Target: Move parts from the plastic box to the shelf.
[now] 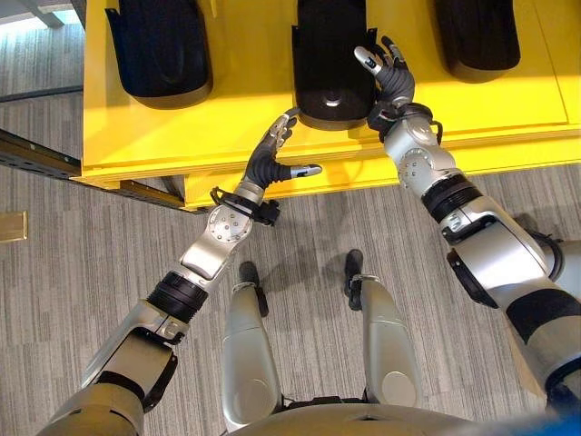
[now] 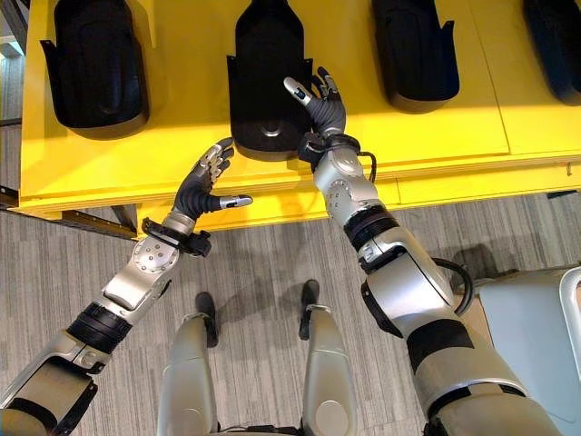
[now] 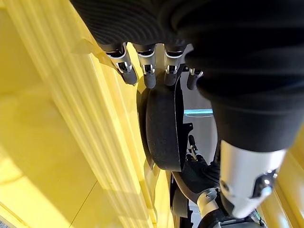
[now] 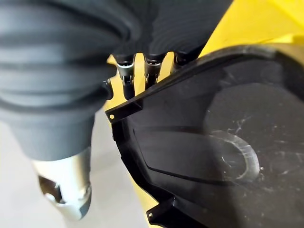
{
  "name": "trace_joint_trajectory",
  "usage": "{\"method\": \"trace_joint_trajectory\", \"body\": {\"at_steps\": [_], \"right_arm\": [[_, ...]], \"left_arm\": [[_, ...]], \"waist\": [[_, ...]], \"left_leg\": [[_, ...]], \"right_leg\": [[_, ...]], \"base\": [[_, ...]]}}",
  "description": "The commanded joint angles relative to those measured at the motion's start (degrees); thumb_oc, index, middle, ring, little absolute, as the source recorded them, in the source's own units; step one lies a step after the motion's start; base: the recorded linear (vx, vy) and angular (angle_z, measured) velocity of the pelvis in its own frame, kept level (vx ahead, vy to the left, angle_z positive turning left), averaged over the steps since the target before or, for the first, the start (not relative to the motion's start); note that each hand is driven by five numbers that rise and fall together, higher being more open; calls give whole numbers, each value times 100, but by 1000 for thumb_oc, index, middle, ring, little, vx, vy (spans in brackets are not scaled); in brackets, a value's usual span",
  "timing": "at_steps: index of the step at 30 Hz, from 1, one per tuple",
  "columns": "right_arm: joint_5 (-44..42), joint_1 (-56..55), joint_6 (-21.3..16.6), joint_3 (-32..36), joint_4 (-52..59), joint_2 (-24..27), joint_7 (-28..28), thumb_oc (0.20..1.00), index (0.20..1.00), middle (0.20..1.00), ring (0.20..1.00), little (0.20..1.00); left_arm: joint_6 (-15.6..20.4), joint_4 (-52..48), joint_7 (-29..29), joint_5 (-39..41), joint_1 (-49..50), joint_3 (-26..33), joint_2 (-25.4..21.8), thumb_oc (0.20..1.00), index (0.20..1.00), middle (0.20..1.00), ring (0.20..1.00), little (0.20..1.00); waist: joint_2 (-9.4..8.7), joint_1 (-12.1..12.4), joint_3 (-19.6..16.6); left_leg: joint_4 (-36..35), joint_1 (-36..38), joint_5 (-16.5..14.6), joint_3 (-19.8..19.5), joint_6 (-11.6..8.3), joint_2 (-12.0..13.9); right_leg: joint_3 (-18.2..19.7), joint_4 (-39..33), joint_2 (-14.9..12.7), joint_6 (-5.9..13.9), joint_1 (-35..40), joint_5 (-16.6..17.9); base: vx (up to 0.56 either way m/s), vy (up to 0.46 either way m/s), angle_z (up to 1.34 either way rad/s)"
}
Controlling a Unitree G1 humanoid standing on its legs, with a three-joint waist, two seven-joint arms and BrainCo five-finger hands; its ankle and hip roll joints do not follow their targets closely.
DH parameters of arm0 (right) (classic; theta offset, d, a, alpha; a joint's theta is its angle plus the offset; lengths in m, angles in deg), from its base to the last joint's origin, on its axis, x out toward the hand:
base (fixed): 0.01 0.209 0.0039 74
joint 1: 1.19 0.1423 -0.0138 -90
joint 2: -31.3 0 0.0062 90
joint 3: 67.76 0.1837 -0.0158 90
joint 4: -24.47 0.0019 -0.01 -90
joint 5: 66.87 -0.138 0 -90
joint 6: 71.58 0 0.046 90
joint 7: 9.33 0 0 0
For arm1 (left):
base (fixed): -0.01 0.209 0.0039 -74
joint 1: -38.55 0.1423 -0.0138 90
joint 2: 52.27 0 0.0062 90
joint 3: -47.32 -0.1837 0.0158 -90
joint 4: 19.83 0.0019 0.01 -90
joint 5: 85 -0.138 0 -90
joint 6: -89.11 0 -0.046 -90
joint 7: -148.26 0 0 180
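Fingers (image 2: 218, 159) of both hands are spread straight, flanking the middle black part (image 2: 268, 82); its long axis runs away across the yellow shelf (image 2: 182, 154), right hand (image 2: 322, 109) nearer.

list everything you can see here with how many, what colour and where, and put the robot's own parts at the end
Shelf: one, yellow, ahead of the robot.
Parts: four, black, in a row on the shelf: far left, middle, right, far right at the picture's edge.
Floor: grey carpet, below the shelf.
Left hand: one, fingers straight, by the middle part's near left corner.
Right hand: one, fingers straight, against the middle part's right side.
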Motion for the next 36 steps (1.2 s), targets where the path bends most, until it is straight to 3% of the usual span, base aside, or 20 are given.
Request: {"method": "trace_joint_trajectory", "body": {"at_steps": [1,13,27,33,36], "right_arm": [[93,645,-168,-2,-48,-190,111,1000,1000,1000,1000,1000],[126,671,-228,72,75,126,73,1000,1000,1000,1000,1000],[278,1324,-206,-272,38,723,156,1000,1000,1000,1000,1000],[450,1263,-252,-433,535,1007,228,1000,1000,1000,1000,1000],[562,783,-335,-419,1450,1380,323,1000,1000,1000,1000,1000]], "left_arm": [[35,-348,133,45,92,-610,-42,1000,1000,1000,1000,1000],[145,-629,56,74,305,-232,-274,1000,1000,1000,1000,1000],[501,-1835,85,281,1014,890,-1268,1000,1000,1000,1000,1000],[642,-2181,88,254,1360,1379,-1690,1000,1000,1000,1000,1000],[722,-2425,181,323,1666,1654,-1899,1000,1000,1000,1000,1000]], "waist": [[-40,130,-96],[-34,131,-115],[-104,163,-181],[-164,160,-224],[-218,133,-263]], "left_leg": [[-677,-227,687,-516,36,133],[-678,-229,687,-510,25,141],[-703,7,669,-512,-25,191],[-758,190,667,-518,-50,236],[-824,315,676,-513,-60,265]], "right_leg": [[-33,179,-229,139,158,-71],[-35,220,-229,140,129,-93],[-52,174,-203,146,349,-118],[-73,77,-174,162,568,-112],[-110,-54,-163,192,749,-76]], "base": [[0,0,0],[0,0,0],[0,0,0],[0,0,0],[-2,2,-1]]}}
